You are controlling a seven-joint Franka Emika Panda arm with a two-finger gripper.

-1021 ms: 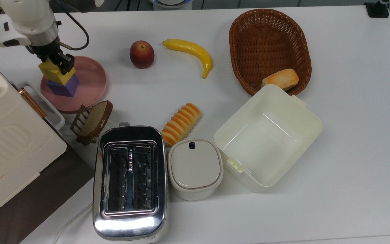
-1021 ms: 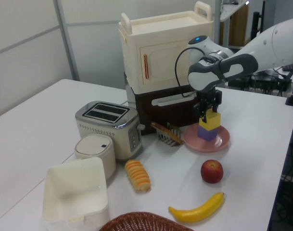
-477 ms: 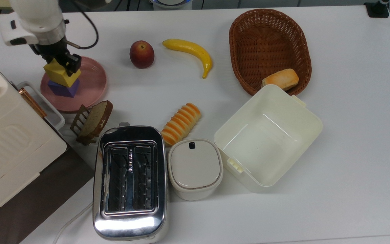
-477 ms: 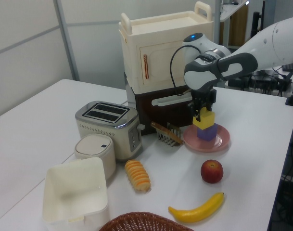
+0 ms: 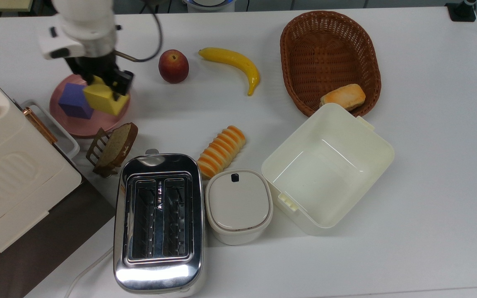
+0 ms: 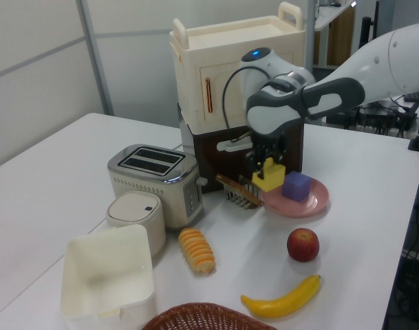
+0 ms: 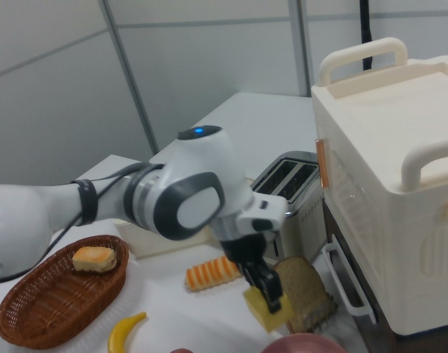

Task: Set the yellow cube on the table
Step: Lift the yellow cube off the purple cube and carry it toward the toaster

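Observation:
My gripper (image 5: 104,85) (image 6: 267,167) (image 7: 265,292) is shut on the yellow cube (image 5: 104,99) (image 6: 268,178) (image 7: 267,309) and holds it tilted in the air over the pink plate's right edge in the top view. The purple cube (image 5: 74,100) (image 6: 297,185) sits alone on the pink plate (image 5: 97,124) (image 6: 312,204) (image 7: 304,344). The white table (image 5: 172,111) (image 6: 360,227) lies bare between the plate and the striped bread.
A peach (image 5: 173,66), a banana (image 5: 233,64) and a wicker basket (image 5: 329,58) with a bun lie to the top view's right. A bread slice in a rack (image 5: 113,148), a toaster (image 5: 158,221), a striped bread (image 5: 221,151), a lidded pot (image 5: 238,205) and a cream bin (image 5: 327,165) sit nearer.
The gripper has lifted the yellow cube off the purple cube and carried it toward the top view's right, past the plate's middle. The purple cube stays on the plate.

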